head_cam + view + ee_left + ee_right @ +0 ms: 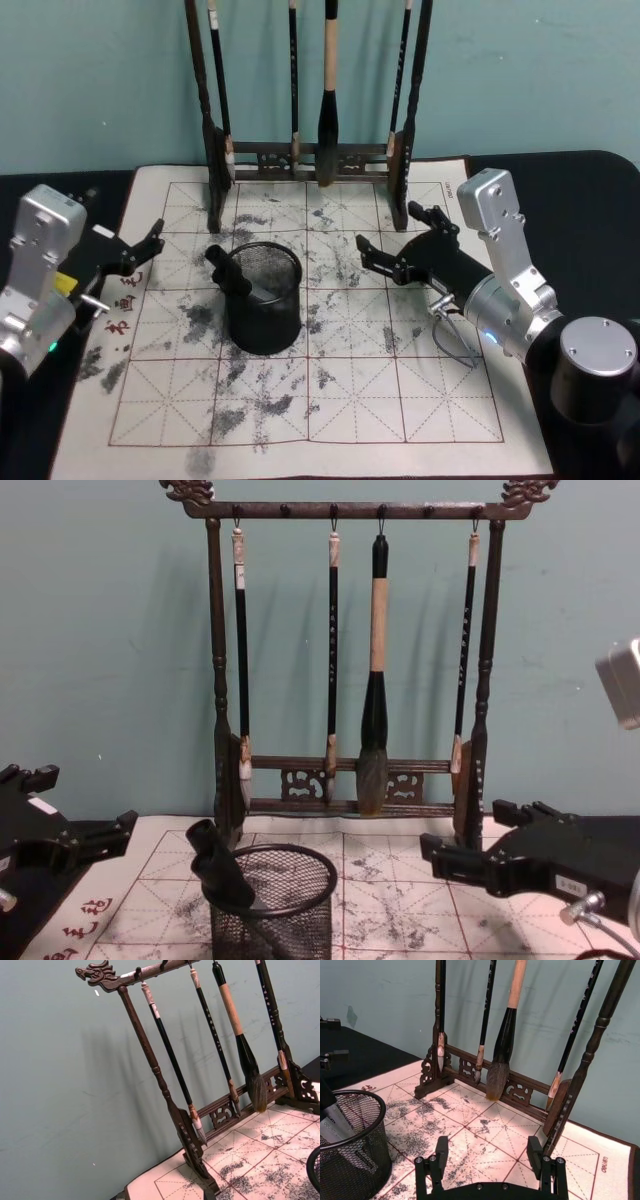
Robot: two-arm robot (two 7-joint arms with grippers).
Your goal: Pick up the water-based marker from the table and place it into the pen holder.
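The water-based marker (229,271) stands tilted inside the black mesh pen holder (264,315), its black cap poking over the left rim. The chest view shows the marker (219,866) in the pen holder (280,920) the same way. My right gripper (387,227) hovers open and empty to the right of the holder, above the mat. In the right wrist view its fingers (440,1149) are spread, with the pen holder (351,1160) and marker (334,1122) off to one side. My left gripper (148,246) sits open at the mat's left edge.
A tall dark wooden brush rack (312,155) with several hanging brushes stands at the back of the ink-stained grid mat (400,400). The rack (175,1115) is close in the left wrist view. A teal wall rises behind it.
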